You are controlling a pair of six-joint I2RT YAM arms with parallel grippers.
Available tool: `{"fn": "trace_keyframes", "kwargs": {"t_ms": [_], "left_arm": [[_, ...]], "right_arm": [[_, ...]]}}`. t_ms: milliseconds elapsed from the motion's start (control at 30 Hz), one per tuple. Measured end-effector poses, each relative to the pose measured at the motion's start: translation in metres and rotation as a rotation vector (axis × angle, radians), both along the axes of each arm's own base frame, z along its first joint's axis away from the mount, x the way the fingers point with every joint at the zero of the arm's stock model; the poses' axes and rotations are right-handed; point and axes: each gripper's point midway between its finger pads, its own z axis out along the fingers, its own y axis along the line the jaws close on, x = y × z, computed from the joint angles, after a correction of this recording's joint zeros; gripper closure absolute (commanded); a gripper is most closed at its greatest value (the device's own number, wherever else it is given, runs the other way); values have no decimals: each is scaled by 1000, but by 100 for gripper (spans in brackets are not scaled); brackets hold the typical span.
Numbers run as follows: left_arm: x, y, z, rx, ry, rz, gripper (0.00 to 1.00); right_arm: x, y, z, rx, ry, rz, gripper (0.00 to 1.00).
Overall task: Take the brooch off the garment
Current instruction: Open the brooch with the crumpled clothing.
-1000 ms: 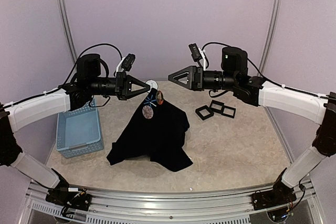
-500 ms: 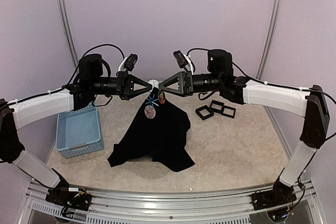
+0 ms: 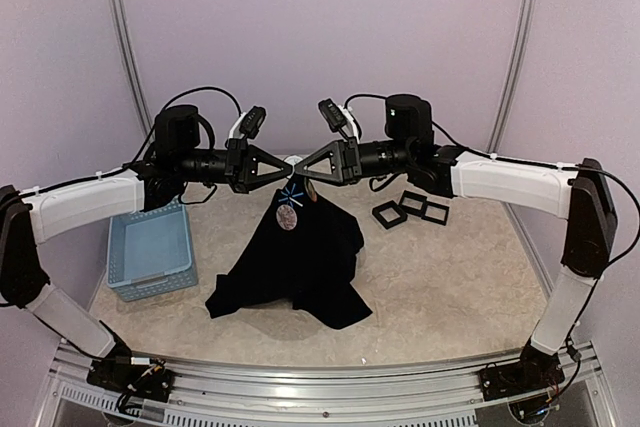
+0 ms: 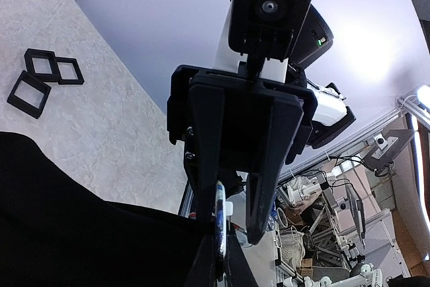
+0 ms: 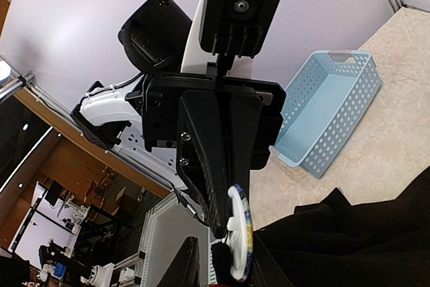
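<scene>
Garment [image 3: 300, 259] hanging vertically, neck up, left tool [image 3: 283, 164] clamped on it, right tool [image 3: 300, 169] unclear

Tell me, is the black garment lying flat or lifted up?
Lifted: the garment hangs by its neck from the left gripper, draping in a peak, lower edge on the table.

Illumination is even and diffuse. The tabletop [image 3: 450, 267] carries only a faint shadow beside the garment [image 3: 300, 257], which renders as near-featureless black. The top view bows the upright rails [image 3: 118, 37] at its edges. The left wrist view shows a glare patch on the wall [image 4: 366, 45] at upper right.
</scene>
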Motion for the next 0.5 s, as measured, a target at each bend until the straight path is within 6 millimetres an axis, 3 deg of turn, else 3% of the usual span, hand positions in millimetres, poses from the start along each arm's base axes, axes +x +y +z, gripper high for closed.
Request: {"fn": "trace_keyframes", "kwargs": {"t_ms": [333, 500], "left_arm": [[-1, -1, 1, -4, -14, -8, 100], [-2, -1, 2, -5, -30, -11, 100]], "right_arm": [[0, 0, 0, 0, 20, 5, 99], [0, 0, 0, -1, 27, 6, 100]]}}
